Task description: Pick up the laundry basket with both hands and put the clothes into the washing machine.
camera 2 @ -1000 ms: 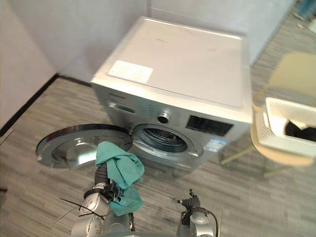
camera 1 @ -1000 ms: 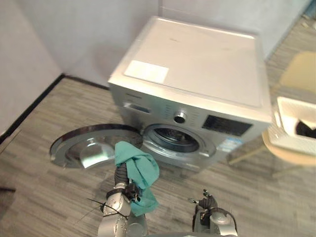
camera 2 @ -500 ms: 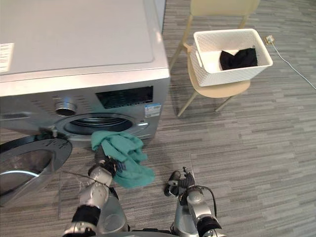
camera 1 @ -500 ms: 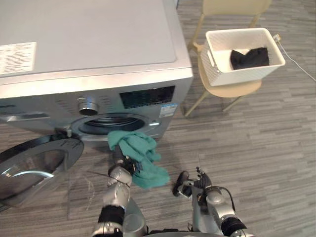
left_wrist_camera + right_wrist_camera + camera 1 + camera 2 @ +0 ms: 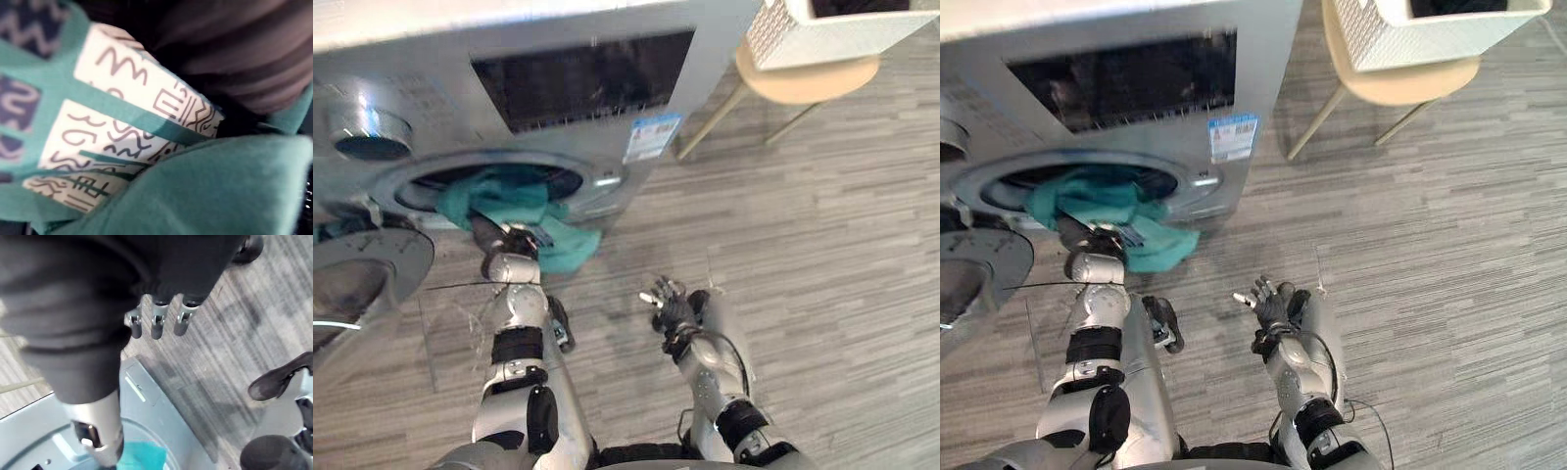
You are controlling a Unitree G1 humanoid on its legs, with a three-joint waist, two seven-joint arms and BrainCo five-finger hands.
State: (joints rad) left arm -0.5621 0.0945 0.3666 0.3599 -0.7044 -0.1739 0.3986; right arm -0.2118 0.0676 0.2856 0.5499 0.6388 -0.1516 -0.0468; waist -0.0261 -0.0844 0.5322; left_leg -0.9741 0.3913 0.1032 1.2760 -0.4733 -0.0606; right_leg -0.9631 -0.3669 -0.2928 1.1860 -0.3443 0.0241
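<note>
- Well, the washing machine (image 5: 578,78) stood before you with its round door (image 5: 357,279) swung open on the robot's left.
- The white laundry basket (image 5: 832,34) sat on a tan chair (image 5: 808,83) beside the machine, well apart from both hands, with something dark inside.
- A teal garment (image 5: 504,201) lay in the drum mouth, spilling over its rim.
- Your left hand (image 5: 497,240) was buried in that cloth; it was closed and held the cloth.
- Your right hand (image 5: 1271,305) hovered above the floor, spread and empty.
</note>
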